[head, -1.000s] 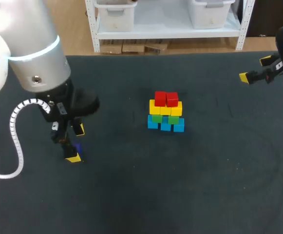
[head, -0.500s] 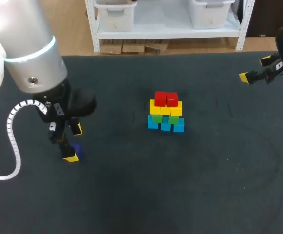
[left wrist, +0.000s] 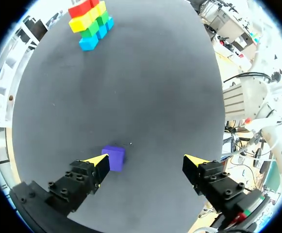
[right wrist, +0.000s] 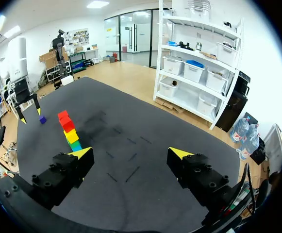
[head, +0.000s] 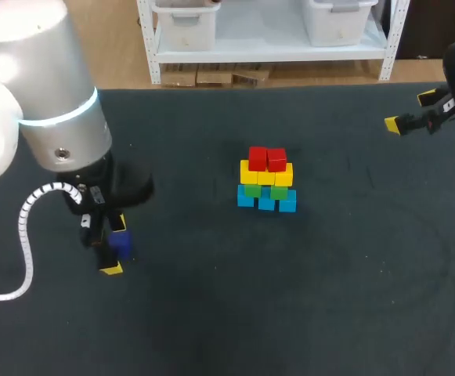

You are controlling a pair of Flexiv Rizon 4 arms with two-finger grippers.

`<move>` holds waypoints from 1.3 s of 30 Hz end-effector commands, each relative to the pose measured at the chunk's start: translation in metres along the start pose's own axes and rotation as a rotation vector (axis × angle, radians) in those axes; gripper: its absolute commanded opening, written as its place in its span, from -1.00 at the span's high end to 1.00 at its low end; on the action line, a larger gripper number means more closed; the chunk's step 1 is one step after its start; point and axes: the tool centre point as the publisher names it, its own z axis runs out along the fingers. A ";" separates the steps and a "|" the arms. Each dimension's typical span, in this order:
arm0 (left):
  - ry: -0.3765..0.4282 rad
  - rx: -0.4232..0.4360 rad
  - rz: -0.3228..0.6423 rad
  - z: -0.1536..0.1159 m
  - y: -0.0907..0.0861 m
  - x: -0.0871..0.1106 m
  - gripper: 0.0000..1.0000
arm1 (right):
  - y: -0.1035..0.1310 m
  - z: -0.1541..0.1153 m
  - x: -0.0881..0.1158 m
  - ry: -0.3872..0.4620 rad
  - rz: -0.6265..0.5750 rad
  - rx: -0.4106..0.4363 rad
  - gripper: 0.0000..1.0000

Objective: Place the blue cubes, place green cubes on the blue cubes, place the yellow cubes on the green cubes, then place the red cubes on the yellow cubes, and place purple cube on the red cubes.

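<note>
Four tiers of the stack are complete, by my judgement: blue cubes at the base, then green cubes, yellow cubes and red cubes. The purple cube is outstanding. It lies well apart from the stack on my left arm's side, below my left gripper, whose fingers are spread and not clamped. My right gripper, fingers apart and empty, hangs well off the stack's other side. I see no container among these things.

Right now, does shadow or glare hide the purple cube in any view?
Head view: purple cube looks dim beneath the left arm, whose shell shows glare; readable. Left wrist view: evenly lit, cube plain beside one of the open jaws. Right wrist view: distant, small, visible.
</note>
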 end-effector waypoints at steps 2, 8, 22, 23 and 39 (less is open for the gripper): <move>0.024 0.002 0.026 0.011 0.009 -0.001 -1.00 | -0.001 0.000 0.000 -0.001 -0.001 -0.005 -1.00; 0.040 -0.040 0.041 0.011 0.016 -0.001 -1.00 | -0.001 0.000 0.000 -0.001 -0.001 -0.005 -1.00; 0.084 -0.080 0.016 0.022 0.027 0.010 -1.00 | -0.001 0.000 0.000 -0.001 -0.001 -0.005 -1.00; 0.084 -0.085 0.017 0.022 0.028 0.010 -1.00 | -0.001 0.000 0.000 -0.001 -0.001 -0.005 -1.00; 0.097 -0.116 0.008 0.024 0.036 0.010 1.00 | -0.001 0.000 0.000 -0.001 -0.001 -0.005 -1.00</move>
